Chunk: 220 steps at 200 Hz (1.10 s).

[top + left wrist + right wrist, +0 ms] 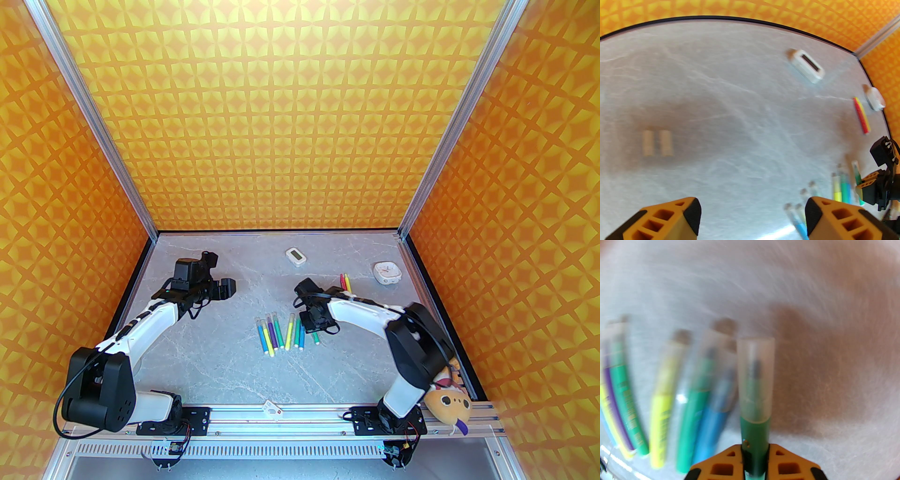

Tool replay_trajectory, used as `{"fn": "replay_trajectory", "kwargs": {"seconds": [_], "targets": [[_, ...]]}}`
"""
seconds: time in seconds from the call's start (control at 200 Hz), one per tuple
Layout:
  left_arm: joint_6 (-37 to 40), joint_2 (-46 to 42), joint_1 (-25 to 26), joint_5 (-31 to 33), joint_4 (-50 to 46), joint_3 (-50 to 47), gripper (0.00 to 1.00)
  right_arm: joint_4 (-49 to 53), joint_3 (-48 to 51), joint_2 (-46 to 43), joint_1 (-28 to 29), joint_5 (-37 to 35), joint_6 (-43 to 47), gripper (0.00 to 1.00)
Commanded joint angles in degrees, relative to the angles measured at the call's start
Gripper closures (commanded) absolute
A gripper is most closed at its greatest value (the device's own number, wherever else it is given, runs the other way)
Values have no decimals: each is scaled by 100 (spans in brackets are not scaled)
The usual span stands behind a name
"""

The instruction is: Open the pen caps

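Note:
My right gripper (pixel 755 451) is shut on a green pen (pixel 754 434), gripping its barrel just below its pale translucent cap (pixel 755 378), which is on the pen and points away from the fingers. From above, this gripper (pixel 311 323) sits at the right end of a row of several capped pens (pixel 277 333) lying side by side mid-table, and the green pen's tail (pixel 316 338) pokes out beneath it. A red and a yellow pen (pixel 344 281) lie farther back. My left gripper (pixel 225 288) hovers open to the left, nothing between its fingers (pixel 815 211).
A white timer (pixel 295 256) and a small white clock (pixel 386 273) stand near the back of the grey table. A plush toy (pixel 450 398) rests by the right arm's base. Orange patterned walls enclose the table on three sides.

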<state>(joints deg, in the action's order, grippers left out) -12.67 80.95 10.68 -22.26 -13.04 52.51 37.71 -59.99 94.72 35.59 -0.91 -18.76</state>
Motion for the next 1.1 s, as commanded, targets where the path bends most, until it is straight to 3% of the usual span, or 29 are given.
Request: {"fn": "replay_trajectory", "kwargs": {"seconds": [0.0, 0.2, 0.51, 1.095], "targets": [[-298, 167, 138, -926, 399, 242, 24, -615, 47, -265, -2, 538, 491, 100], [-697, 409, 419, -1940, 1070, 251, 27, -1279, 81, -430, -9, 1179, 602, 100], [-1239, 702, 788, -2673, 1843, 246, 30, -2709, 411, -833, -4, 2273, 518, 100], [-1483, 1101, 1261, -2872, 2004, 574, 41, -3236, 514, -1017, 64, 2693, 514, 100]]}}
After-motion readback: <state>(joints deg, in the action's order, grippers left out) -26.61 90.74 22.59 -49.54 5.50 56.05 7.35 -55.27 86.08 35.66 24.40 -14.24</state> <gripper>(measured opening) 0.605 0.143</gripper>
